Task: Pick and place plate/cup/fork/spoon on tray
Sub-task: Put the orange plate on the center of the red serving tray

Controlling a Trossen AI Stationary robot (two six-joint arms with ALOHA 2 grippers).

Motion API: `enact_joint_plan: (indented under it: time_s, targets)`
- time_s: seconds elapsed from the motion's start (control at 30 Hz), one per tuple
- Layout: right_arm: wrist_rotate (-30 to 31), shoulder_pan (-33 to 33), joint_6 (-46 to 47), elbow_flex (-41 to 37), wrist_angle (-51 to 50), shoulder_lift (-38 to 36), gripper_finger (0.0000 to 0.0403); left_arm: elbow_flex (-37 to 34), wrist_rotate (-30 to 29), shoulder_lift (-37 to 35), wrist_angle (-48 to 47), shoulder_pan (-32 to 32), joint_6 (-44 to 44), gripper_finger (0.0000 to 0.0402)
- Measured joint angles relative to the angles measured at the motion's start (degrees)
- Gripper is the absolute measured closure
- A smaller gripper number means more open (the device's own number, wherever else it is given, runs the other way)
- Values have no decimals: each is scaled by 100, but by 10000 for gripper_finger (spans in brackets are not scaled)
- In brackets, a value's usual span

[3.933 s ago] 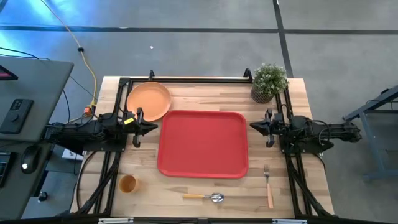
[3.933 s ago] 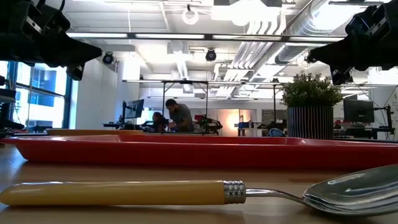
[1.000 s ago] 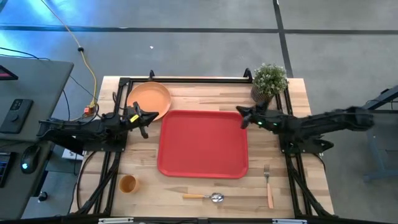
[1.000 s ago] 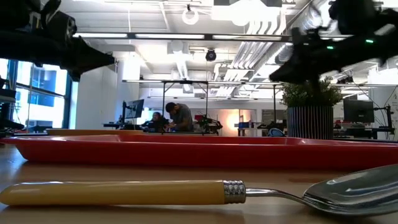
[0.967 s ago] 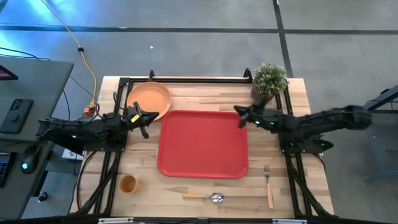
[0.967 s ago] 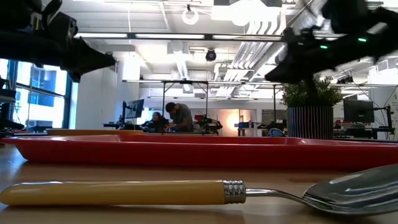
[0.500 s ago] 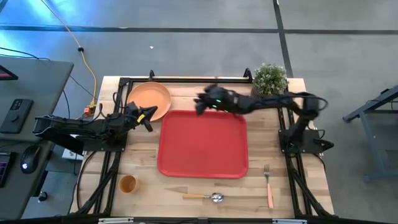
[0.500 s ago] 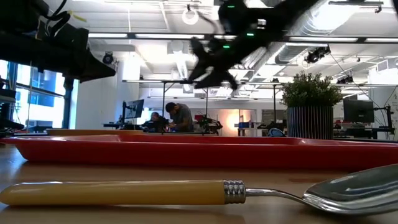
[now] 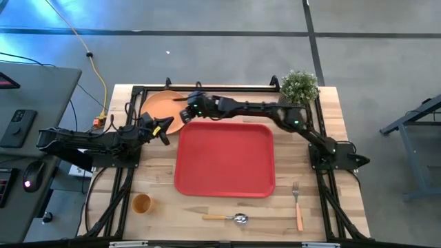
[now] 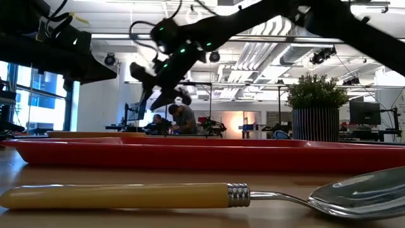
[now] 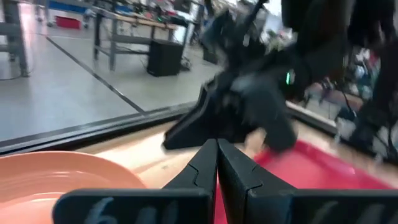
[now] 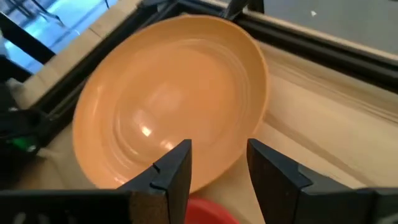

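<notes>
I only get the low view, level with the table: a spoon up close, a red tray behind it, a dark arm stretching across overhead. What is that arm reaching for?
Observer: From above, the right claw is at the edge of an orange plate, beyond the tray's far left corner.
Visitor: Has it grabbed the plate?
Observer: No. Its wrist view shows the fingers open over the plate's rim.
Visitor: And the other arm?
Observer: The left claw is shut, beside the same plate.

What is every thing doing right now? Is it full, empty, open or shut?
plate: empty, on the table
tray: empty
cup: upright on the table
spoon: lying flat
fork: lying flat
right gripper: open, over the plate
left gripper: shut
</notes>
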Motion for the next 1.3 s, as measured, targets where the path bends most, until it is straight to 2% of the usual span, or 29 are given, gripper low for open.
enact_joint_plan:
  time_s: [0.1,0.17,0.37,0.63,1.03,1.3]
  targets:
    - [158,-8,154,957,-561,613,258,2,-59,0,143,0,-156,398]
    - [207,-31,405,617,-104,613,258,2,59,0,142,0,-183,398]
    - [69,-222,1404,-22,-31,585,258,2,273,-1,113,0,-226,398]
    - [226,-181,1461,-125,454,591,258,2,280,0,109,0,-291,398]
    - [-315,-94,1495,-126,789,857,258,2,284,0,120,0,-343,399]
    - [-163,-79,1395,-123,949,928,273,2,288,-1,96,0,-345,399]
